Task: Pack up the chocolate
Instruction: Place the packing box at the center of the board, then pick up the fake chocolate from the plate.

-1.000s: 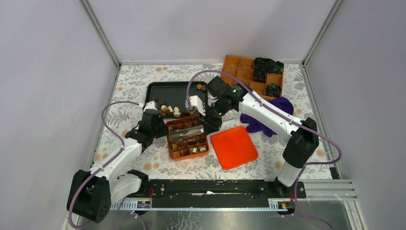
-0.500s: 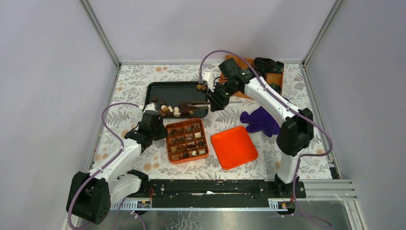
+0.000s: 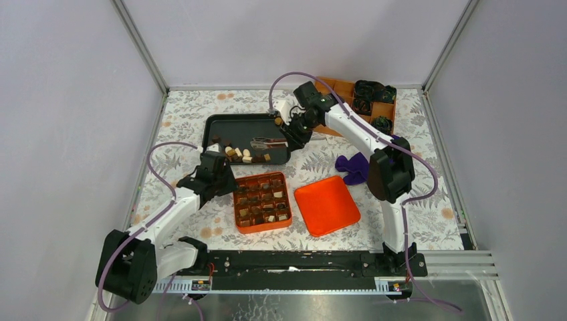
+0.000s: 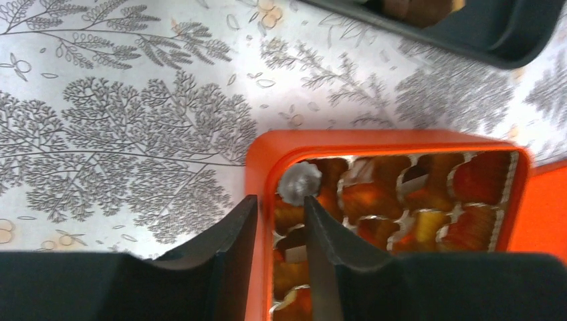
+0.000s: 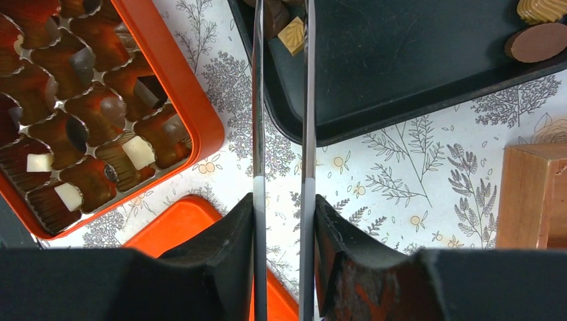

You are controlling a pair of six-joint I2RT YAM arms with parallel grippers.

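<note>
Right wrist, right gripper (image 5: pixel 284 204) holding tongs (image 5: pixel 258 100) over tray (image 5: pixel 401 80) (chocolate (image 5: pixel 292 35) beyond blades)

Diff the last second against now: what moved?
The right gripper, jaws part open on the tongs, swung from over the orange box back to the black tray, near the loose chocolates. The left gripper stayed at the box's left wall, jaws straddling it. The lid and purple cloth are unchanged.

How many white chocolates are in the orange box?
3. One white chocolate nearest the tray, a second and third farther along the box side facing the lid. More may be hidden.
</note>
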